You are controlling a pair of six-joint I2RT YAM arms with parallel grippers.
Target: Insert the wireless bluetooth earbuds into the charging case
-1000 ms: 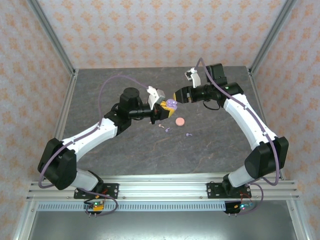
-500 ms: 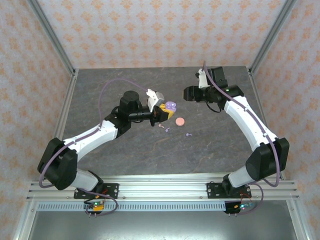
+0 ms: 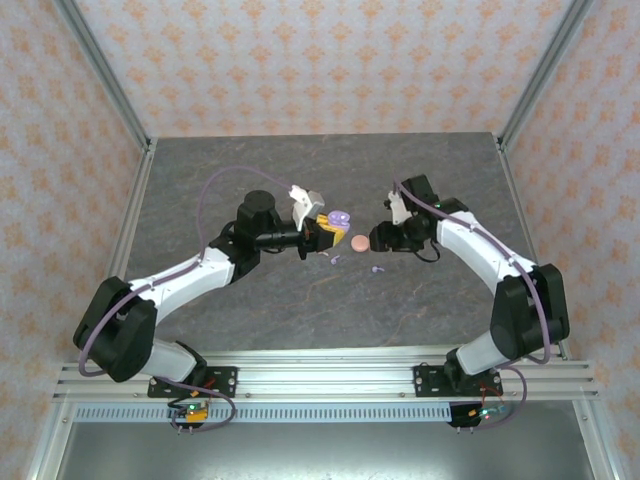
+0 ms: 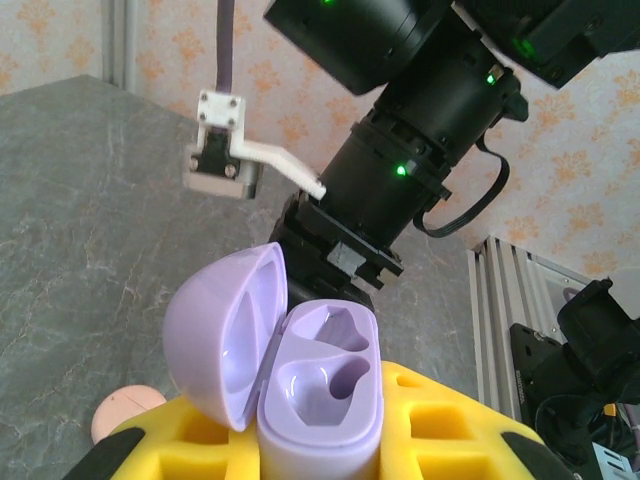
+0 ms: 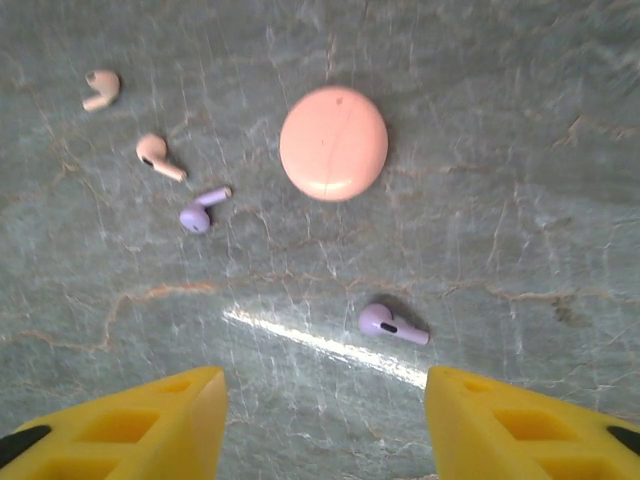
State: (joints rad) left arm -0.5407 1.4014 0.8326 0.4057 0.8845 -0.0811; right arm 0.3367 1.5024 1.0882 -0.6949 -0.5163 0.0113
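The wireless bluetooth earbuds [image 3: 335, 259] are lying loose on the tabletop [image 3: 330, 310] in the top view, spread from 5 to 8 o'clock of the closed pink case [image 3: 360, 241]. The left gripper [image 3: 325, 228] is clamping the lilac charging case [image 3: 340, 216] at 10 o'clock of the pink case, while the right gripper [image 3: 378, 240] is hovering low at its 3 o'clock. In the left wrist view the held case's lid is standing open and both wells are showing empty. In the right wrist view the right gripper's fingers [image 5: 150, 420] are standing apart with nothing between them, and one lilac earbud [image 5: 392, 324] is lying at 5 o'clock of the pink case, just ahead of the gap. The pick is likely going best by descending centred on that bud and closing across its body rather than its stem, so it is not skidding away.
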